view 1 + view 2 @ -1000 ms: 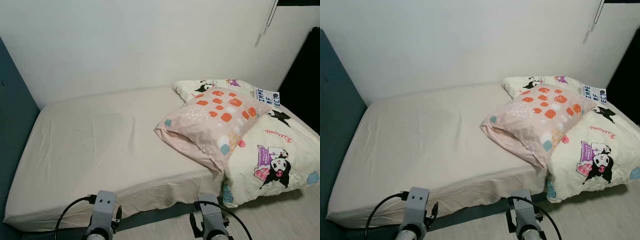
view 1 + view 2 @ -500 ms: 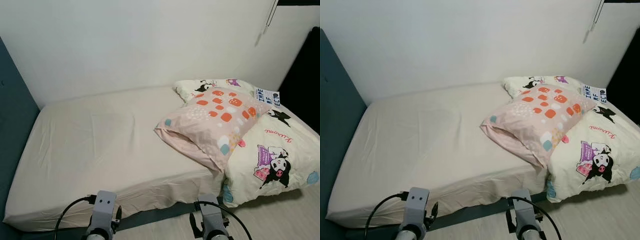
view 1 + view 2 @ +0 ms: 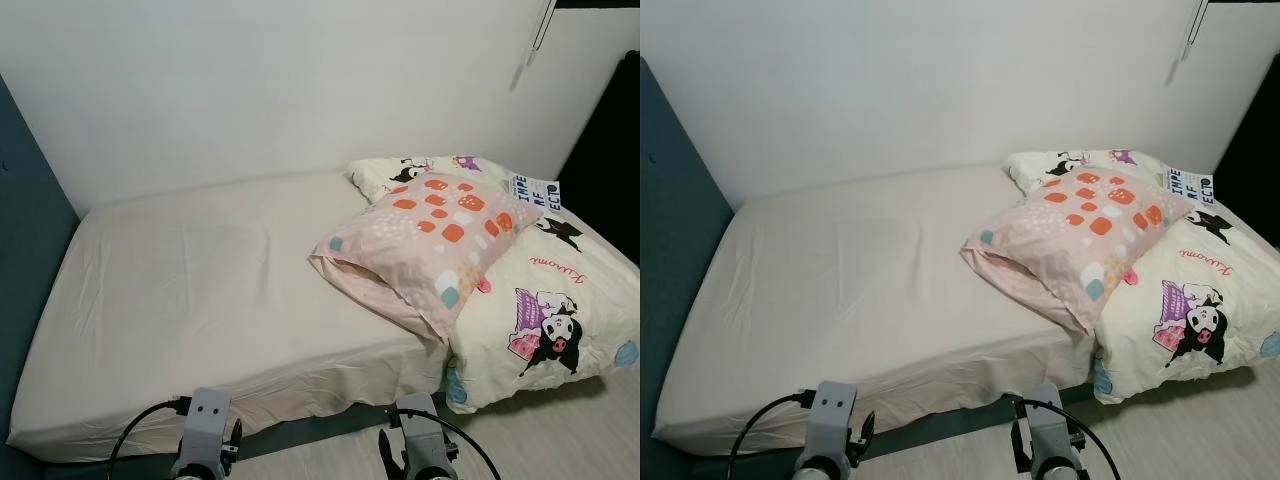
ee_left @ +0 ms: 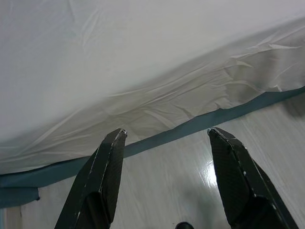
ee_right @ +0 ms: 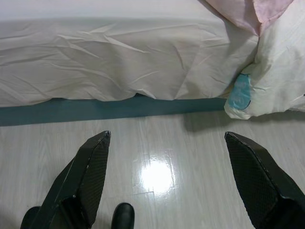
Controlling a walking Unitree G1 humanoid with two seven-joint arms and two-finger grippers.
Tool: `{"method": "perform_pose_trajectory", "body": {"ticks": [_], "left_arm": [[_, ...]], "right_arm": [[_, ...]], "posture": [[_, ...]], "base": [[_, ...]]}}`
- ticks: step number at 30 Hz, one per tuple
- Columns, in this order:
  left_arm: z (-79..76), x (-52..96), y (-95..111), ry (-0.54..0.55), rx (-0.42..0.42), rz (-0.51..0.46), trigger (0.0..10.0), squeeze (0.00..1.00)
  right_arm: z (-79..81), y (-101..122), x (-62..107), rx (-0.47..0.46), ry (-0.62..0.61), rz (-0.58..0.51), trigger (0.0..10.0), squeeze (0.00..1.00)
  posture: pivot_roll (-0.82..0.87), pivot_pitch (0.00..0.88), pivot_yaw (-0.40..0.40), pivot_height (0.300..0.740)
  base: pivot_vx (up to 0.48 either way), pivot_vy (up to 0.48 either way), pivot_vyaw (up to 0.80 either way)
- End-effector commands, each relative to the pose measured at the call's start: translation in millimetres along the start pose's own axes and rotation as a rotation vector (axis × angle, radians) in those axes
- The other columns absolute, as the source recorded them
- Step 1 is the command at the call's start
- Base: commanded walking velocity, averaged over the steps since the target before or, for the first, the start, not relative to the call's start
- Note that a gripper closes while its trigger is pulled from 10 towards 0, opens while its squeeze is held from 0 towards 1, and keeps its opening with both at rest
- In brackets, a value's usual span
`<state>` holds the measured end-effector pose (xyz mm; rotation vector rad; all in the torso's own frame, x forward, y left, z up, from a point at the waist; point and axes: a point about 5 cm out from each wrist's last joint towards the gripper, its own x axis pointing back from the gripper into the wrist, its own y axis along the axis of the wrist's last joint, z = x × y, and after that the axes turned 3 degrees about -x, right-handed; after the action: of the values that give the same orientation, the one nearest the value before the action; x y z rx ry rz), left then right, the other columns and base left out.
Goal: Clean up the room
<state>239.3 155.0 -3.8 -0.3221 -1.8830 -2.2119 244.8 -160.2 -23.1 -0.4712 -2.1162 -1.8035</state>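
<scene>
A bed [image 3: 190, 290] with a cream fitted sheet stands before me. A pink pillow [image 3: 425, 240] with orange and white patches lies on its right part, leaning on a cream cartoon-print duvet [image 3: 545, 310] that hangs over the bed's right end. My left gripper [image 4: 167, 136] is open, low over the floor, facing the bed's side. My right gripper [image 5: 167, 136] is open too, pointed at the bed's side near the duvet corner [image 5: 267, 71]. Both wrists [image 3: 205, 440] show at the bottom of the head views.
A white wall [image 3: 300, 80] runs behind the bed. A dark teal headboard [image 3: 25, 210] stands at the left. Light wood floor [image 5: 157, 176] lies between me and the bed. A dark opening [image 3: 610, 150] is at the far right.
The view has shifted slightly; both wrists sit a little lower in the picture. Bed, pillow and duvet have not moved.
</scene>
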Motion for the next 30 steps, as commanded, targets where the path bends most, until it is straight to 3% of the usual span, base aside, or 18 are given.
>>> {"method": "perform_pose_trajectory", "body": {"ticks": [1, 6, 11, 14, 17, 20, 24, 30], "left_arm": [[0.1, 4.2, -6, -0.006, -0.009, 0.021, 10.0, 0.0], [0.2, 7.6, -5, -0.002, -0.004, -0.004, 10.0, 0.0], [-0.4, 13.2, 24, -0.034, 0.075, -0.206, 10.0, 0.0], [-0.9, 14.8, 30, -0.046, 0.078, -0.244, 10.0, 0.0], [-10.1, 22.0, 53, -0.132, 0.031, -0.362, 10.0, 0.0], [-11.6, 26.7, 64, -0.148, 0.023, -0.411, 10.0, 0.0], [-11.6, 32.9, 71, -0.164, 0.049, -0.427, 10.0, 0.0], [-14.4, 35.3, 65, -0.177, 0.056, -0.399, 10.0, 0.0]], "right_arm": [[0.8, -6, 3.3, 0.0, 0.003, 0.011, 10.0, 0.0], [-2.6, 3, 5.4, 0.008, -0.001, -0.078, 10.0, 0.0], [-4.8, 29, 12.3, -0.025, 0.004, -0.293, 10.0, 0.0], [-4.4, 32, 13.3, -0.019, 0.008, -0.317, 10.0, 0.0], [-6.2, 39, 21.2, -0.014, 0.022, -0.384, 10.0, 0.0], [-11.1, 42, 29.0, -0.008, 0.021, -0.423, 10.0, 0.0], [-16.0, 42, 39.1, -0.013, 0.0, -0.452, 10.0, 0.0], [-19.3, 34, 46.4, -0.03, -0.064, -0.423, 10.0, 0.0]], "posture": [[-0.03, 0.125, -0.003, 0.74], [-0.03, 0.113, -0.002, 0.74], [-0.03, 0.095, 0.004, 0.74], [-0.03, 0.095, 0.004, 0.74], [-0.02, 0.08, -0.001, 0.74], [-0.02, 0.079, -0.001, 0.74], [-0.03, 0.077, 0.004, 0.74], [-0.03, 0.074, 0.008, 0.74]], "base": [[0.0, 0.0, 0.0], [0.0, 0.0, 0.0], [0.0, 0.0, 0.0], [0.0, 0.0, 0.0], [0.0, 0.0, 0.0], [0.0, 0.0, 0.0], [0.0, 0.0, 0.0], [0.0, 0.0, 0.0]]}}
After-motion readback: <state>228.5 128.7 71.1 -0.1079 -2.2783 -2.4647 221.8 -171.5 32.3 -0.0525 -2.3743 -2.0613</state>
